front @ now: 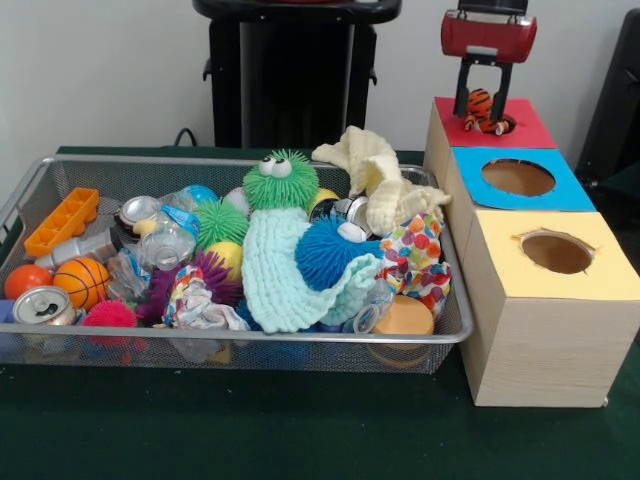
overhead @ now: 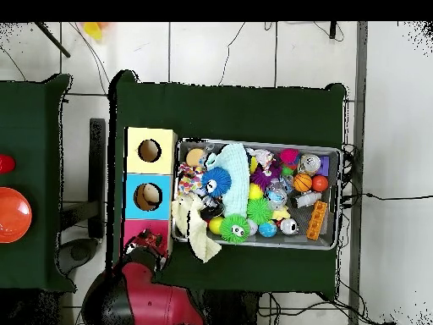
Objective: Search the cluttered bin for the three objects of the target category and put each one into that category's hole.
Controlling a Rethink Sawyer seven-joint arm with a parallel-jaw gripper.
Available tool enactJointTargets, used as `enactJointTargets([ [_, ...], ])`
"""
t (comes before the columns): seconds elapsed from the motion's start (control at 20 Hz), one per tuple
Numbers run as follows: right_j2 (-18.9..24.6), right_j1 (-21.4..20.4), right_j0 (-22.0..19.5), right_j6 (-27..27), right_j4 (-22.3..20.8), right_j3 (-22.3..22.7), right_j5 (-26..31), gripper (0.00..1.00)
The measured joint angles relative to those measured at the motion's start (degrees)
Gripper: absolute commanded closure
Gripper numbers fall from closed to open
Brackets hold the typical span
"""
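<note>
The wire-mesh bin (front: 30, 190) sits on the green table, heaped with clutter; it also shows in the overhead view (overhead: 338, 195). To its right stands a row of three wooden boxes with red (front: 520, 128), blue (front: 560, 195) and yellow (front: 600, 270) tops, each with a hole. My gripper (front: 483, 113) hangs over the red box's hole, open around the orange black-striped tiger (front: 480, 101), which is low at the hole's rim. In the overhead view the gripper (overhead: 144, 244) and tiger (overhead: 150, 239) are over the red box (overhead: 161, 227). No teddy bear or other plush animal shows besides the tiger.
The bin holds a green spiky ball with googly eyes (front: 280, 180), a blue spiky ball (front: 322, 250), a light-blue knitted cloth (front: 285, 280), a cream cloth (front: 375, 175), an orange tray (front: 62, 220), a small basketball (front: 82, 280) and a can (front: 42, 305). A second table with an orange bowl (overhead: 13, 213) stands nearby.
</note>
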Motion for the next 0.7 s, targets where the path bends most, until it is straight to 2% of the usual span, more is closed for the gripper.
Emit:
enactJointTargets([
  [0.35,0.0,-0.1,-0.1,0.0,0.0,0.0,3.2,1.00],
  [0.7,0.1,0.0,-0.4,0.0,0.0,0.0,3.2,1.00],
])
